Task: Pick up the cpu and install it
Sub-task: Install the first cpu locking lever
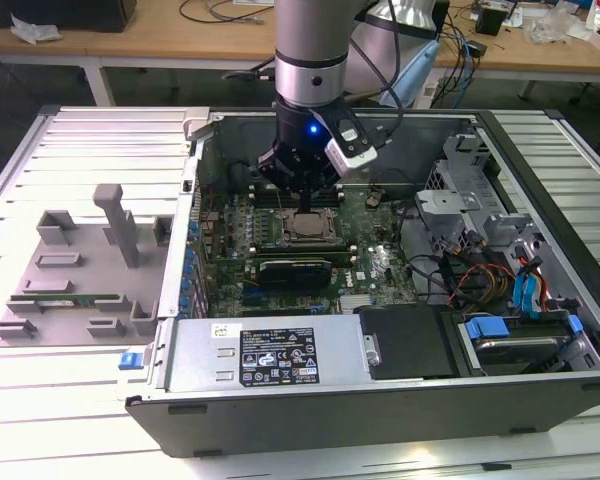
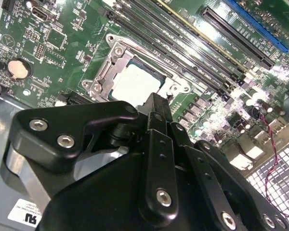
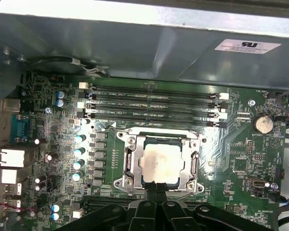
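Observation:
The cpu (image 1: 308,222) lies flat inside the metal-framed socket (image 3: 126,161) on the green motherboard, its pale silver top facing up in both wrist views (image 3: 160,162) (image 2: 135,82). My gripper (image 1: 309,198) hangs straight above the socket inside the open computer case. Its black fingers (image 3: 157,188) are pressed together, and their tips (image 2: 155,102) sit just over the cpu's edge. Nothing shows between the fingers. The socket's retention frame lies closed around the chip.
Black memory slots (image 3: 154,103) run alongside the socket. The case wall (image 3: 135,43) rises close behind them. A power supply (image 1: 270,355), a drive bay (image 1: 510,335) and cables (image 1: 460,270) fill the case. On the exterior view's left sits a grey fixture (image 1: 70,270) with a green memory stick (image 1: 65,297).

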Action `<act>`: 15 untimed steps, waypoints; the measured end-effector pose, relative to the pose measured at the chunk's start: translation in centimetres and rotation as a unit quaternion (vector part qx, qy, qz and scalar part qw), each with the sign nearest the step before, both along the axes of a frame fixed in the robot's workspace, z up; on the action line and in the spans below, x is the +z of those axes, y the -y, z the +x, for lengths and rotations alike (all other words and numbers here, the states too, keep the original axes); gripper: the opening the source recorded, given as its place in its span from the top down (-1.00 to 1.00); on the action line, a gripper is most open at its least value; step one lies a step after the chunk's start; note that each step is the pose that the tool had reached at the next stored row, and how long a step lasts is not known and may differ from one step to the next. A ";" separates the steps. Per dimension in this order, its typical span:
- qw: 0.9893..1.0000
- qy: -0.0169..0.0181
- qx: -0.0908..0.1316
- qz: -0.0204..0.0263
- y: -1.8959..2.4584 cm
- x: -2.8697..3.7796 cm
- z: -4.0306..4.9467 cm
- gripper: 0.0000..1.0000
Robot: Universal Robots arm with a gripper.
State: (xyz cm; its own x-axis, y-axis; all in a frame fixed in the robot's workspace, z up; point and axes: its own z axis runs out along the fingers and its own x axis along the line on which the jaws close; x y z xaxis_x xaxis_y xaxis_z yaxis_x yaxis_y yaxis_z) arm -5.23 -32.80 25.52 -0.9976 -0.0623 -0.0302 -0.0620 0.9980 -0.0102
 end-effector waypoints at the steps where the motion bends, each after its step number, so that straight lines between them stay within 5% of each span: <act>1: 1.000 0.000 0.000 0.000 0.00 0.09 0.00 0.79; 10: 1.000 0.000 0.000 0.000 -0.02 1.50 0.00 0.79; 15: 1.000 0.000 0.000 0.000 -0.02 1.57 0.00 0.79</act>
State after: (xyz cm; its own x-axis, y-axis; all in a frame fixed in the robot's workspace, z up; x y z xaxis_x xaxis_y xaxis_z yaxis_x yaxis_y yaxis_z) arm -5.23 -32.78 27.09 -0.9976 -0.0620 -0.0303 -0.0617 0.9980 -0.0101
